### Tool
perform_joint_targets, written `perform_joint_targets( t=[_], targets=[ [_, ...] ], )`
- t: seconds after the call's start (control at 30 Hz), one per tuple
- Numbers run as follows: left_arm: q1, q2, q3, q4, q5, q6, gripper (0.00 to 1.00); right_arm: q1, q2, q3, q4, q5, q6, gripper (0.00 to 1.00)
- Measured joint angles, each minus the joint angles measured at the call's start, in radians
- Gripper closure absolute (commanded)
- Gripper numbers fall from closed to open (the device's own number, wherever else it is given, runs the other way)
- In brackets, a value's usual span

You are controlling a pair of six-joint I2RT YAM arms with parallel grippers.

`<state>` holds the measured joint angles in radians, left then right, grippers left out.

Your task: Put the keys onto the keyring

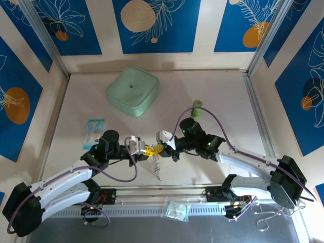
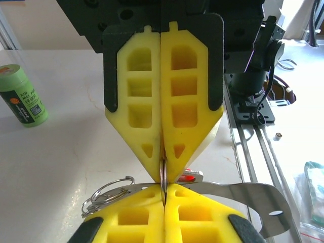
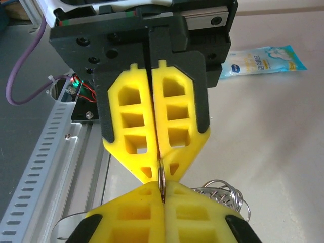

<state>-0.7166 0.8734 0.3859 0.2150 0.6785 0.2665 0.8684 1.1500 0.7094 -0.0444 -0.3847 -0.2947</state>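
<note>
left pincer [image 1: 147, 150] and right pincer [image 1: 159, 147] tip to tip near the worktop's [image 1: 76, 101] front rail [image 1: 152, 193], open room behind up to green lid [image 1: 132, 91], both clamped shut on the keyring [image 2: 163, 177] between them

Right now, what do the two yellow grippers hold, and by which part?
Both the left gripper and the right gripper pinch one thin silver metal ring by its rim.

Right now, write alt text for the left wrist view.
Two yellow pincers meet tip to tip, the left pincer from below and the right pincer from above, both closed on a thin metal ring. Wire loops sit left of the tips; a green cylinder lies far left.
</note>
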Motion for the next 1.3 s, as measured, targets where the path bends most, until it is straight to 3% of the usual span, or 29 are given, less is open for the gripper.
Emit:
perform_joint_targets(
  t=[0.23,0.47,0.57,0.67,1.07,1.3],
  targets=[
    [0.000,0.000,0.055,-0.127,-0.037,0.079,0.83,0.032,0.045,0.105,-0.179,0.064,-0.089,1.00],
    [-0.002,0.001,0.067,-0.179,-0.032,0.123,1.00,0.049,0.085,0.169,-0.275,0.098,-0.148,1.00],
    [-0.002,0.001,0.068,-0.183,-0.028,0.129,1.00,0.049,0.084,0.170,-0.279,0.097,-0.147,0.76],
    [-0.002,0.001,0.068,-0.179,-0.030,0.124,1.00,0.043,0.065,0.143,-0.241,0.097,-0.124,0.67],
    [-0.002,-0.027,0.013,-0.049,-0.037,0.013,1.00,0.050,-0.050,-0.031,-0.088,0.172,0.046,0.62],
    [-0.002,-0.027,0.013,-0.041,-0.044,-0.005,1.00,0.055,-0.050,-0.034,-0.047,0.181,0.073,0.67]
  ],
)
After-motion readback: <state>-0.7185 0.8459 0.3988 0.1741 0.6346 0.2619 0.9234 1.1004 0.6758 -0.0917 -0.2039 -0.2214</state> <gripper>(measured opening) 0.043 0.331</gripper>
